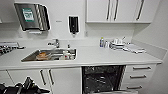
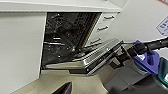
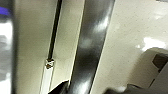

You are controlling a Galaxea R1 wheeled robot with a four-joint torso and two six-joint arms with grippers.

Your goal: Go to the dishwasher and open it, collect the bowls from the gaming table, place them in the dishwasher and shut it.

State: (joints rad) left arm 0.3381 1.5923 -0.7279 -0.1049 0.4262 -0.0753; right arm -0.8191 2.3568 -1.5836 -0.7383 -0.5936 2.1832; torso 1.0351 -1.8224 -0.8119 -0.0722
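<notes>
While the robot is facing the kitchen counter, these notes are being taken from the three views.

Dishwasher: sitting under the white countertop, between the white cabinet doors and the drawer stack; its dark cavity with wire racks is showing, so I am judging the opening step done.

Door: in the left wrist view the steel-fronted door is hanging lowered from the cavity, tilted rather than flat; how far down it is resting I am not able to tell.

Long axis: the door's front edge is running parallel to the counter front, crosswise to the robot's facing.

Direction from the arms: in the head view the dishwasher is lying ahead and to the right of centre; a dark piece of the left arm is coming in at the lower left corner, well apart from the cavity.

Nearer arm: judging by position alone, the right side is looking nearer, though the right arm's place is not readable.

Claw state, left: cannot tell; the fingers are not making themselves out.

Claw state, right: cannot tell; the right wrist view is giving a blurred dark bar against pale floor.

Surroundings: a steel sink with items in it is lying left of the dishwasher; bottles and dishes are standing at the back of the counter.

Bowls: not yet collected, as far as I am judging.
</notes>
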